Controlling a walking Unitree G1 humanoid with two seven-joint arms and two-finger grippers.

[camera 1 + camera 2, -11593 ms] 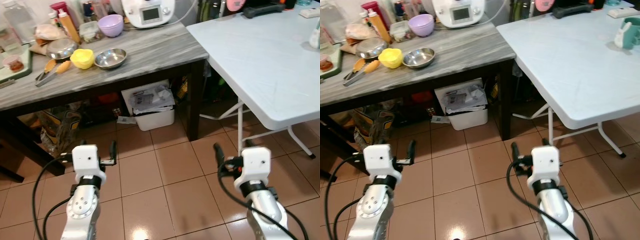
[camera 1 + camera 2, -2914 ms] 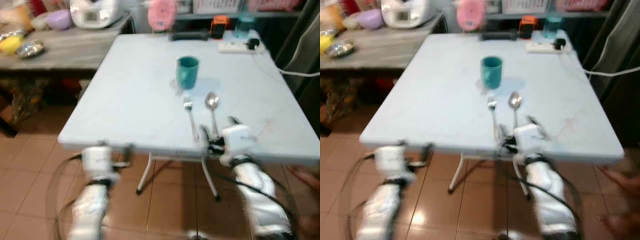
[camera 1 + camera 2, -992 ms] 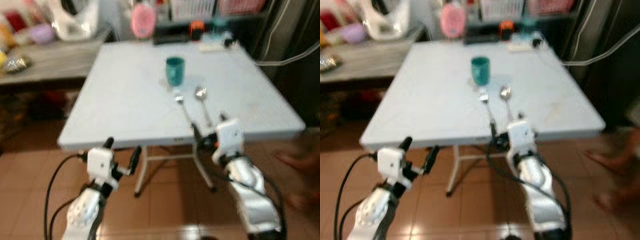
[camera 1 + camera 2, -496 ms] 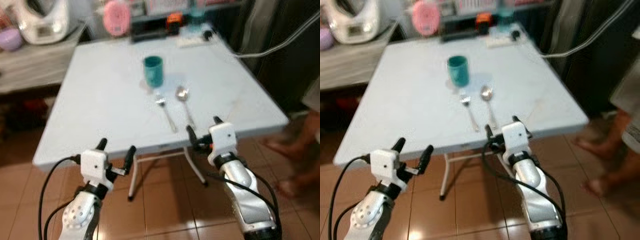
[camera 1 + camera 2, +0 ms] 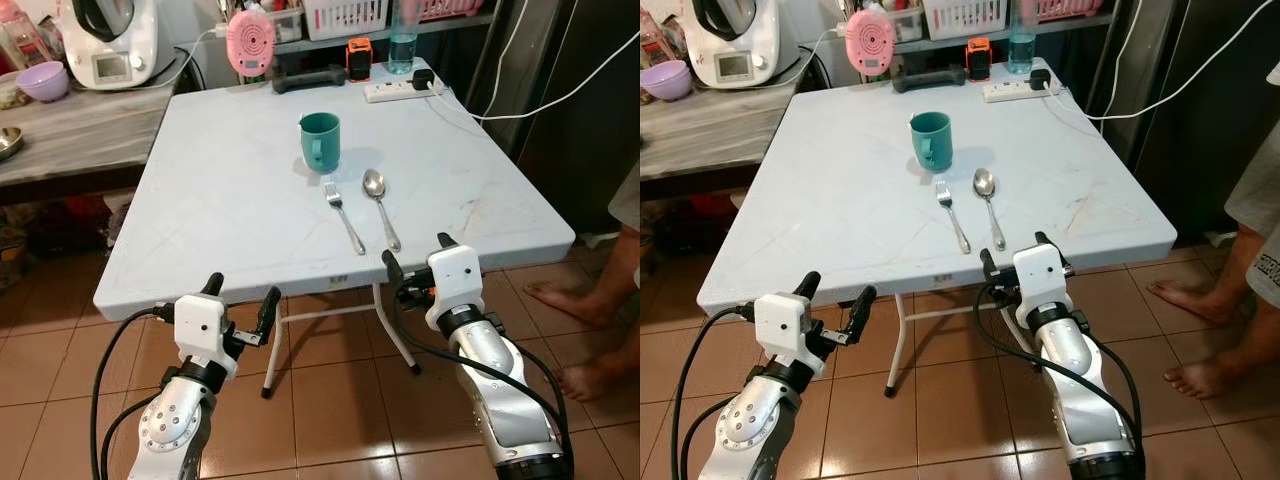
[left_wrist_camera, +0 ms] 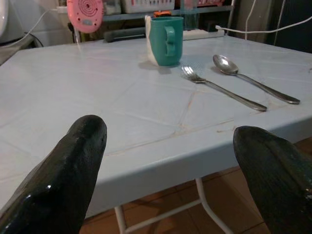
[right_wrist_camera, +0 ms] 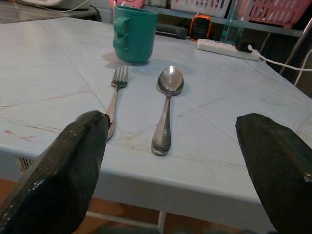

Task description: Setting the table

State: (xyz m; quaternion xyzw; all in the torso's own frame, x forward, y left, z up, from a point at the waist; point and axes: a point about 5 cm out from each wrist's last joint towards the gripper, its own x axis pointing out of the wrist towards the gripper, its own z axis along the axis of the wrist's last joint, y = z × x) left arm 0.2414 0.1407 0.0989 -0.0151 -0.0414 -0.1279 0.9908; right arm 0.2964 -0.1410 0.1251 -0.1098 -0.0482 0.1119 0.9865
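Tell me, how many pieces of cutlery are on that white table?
2: a fork and a spoon lie side by side just in front of the green mug, fork on the robot's left.

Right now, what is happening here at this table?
The robot stands at the near edge of a light blue folding table that is partly set. A teal mug stands on it, with a fork and a spoon lying side by side in front of it. The left gripper and the right gripper are both open and empty, held at the table edge. A person's bare feet are on the robot's right.
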